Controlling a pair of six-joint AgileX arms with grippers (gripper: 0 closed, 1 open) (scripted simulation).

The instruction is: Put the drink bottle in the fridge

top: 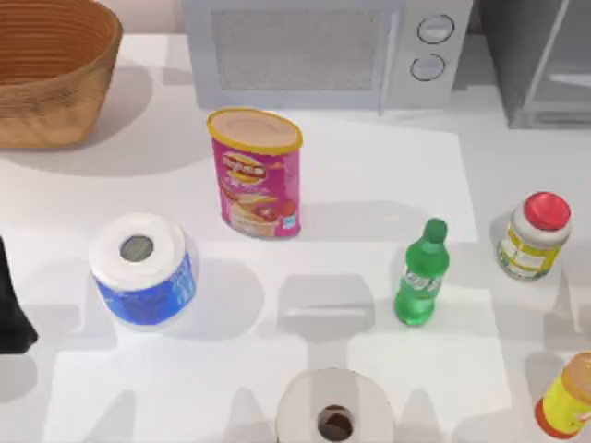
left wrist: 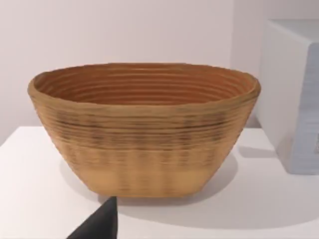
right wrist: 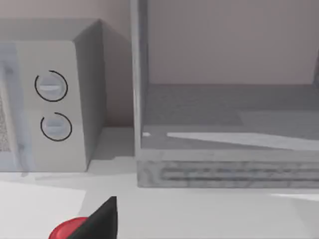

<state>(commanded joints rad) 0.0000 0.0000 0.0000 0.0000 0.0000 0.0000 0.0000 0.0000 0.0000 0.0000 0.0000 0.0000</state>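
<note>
The drink bottle (top: 422,274) stands upright on the white surface (top: 369,175) at the lower right of the top view, between the pink can (top: 257,173) and the red-lidded jar (top: 535,235), touched by nothing. The fridge (top: 545,60) sits in the upper right corner beside the microwave (top: 323,51). A dark part of the left arm lies at the left edge; I cannot tell how either gripper stands.

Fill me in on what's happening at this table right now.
Nothing is being handled yet. The drink bottle stands upright and untouched on the table, right of the pink can and left of the red-lidded jar. The fridge sits at the back right beside the microwave. The left arm is parked at the table's left edge; its wrist camera faces the wicker basket.
</note>
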